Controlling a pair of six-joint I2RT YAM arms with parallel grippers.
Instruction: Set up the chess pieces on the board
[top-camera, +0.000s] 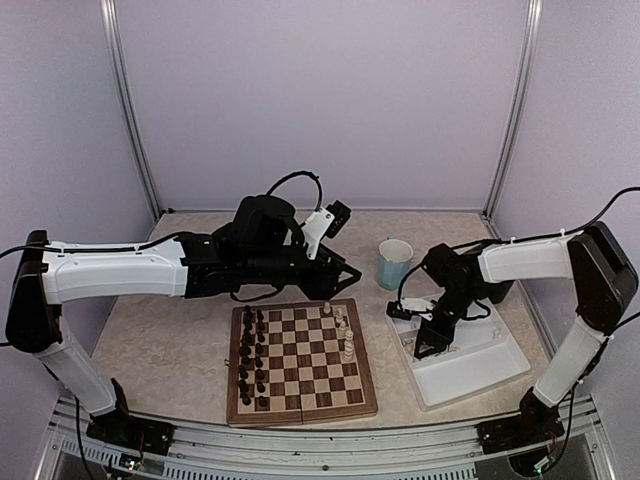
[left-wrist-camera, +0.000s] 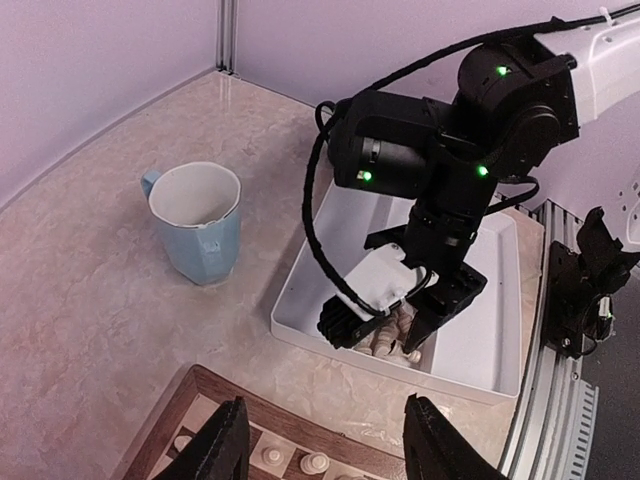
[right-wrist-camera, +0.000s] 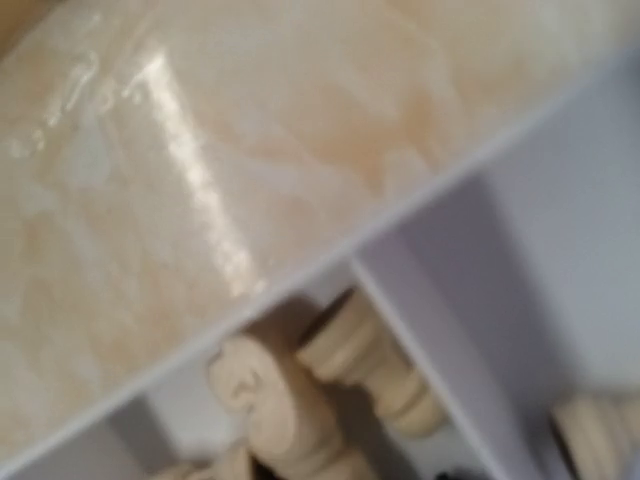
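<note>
The chessboard (top-camera: 300, 362) lies at the front centre; its corner shows in the left wrist view (left-wrist-camera: 225, 405). A few cream-white chess pieces (top-camera: 347, 340) stand along its right side, also seen in the left wrist view (left-wrist-camera: 314, 463). More cream pieces (left-wrist-camera: 395, 335) lie heaped in a corner of the white tray (left-wrist-camera: 480, 340), close up in the right wrist view (right-wrist-camera: 270, 400). My right gripper (left-wrist-camera: 380, 342) is down in the tray, jaws apart astride that heap, also in the top view (top-camera: 432, 345). My left gripper (top-camera: 345, 272) hovers open and empty over the board's far right corner (left-wrist-camera: 325, 450).
Dark pieces (top-camera: 250, 355) fill the board's left two columns. A light-blue mug (top-camera: 393, 262) stands upright behind the tray, also in the left wrist view (left-wrist-camera: 195, 220). The white tray (top-camera: 495, 365) sits right of the board. Walls enclose the table.
</note>
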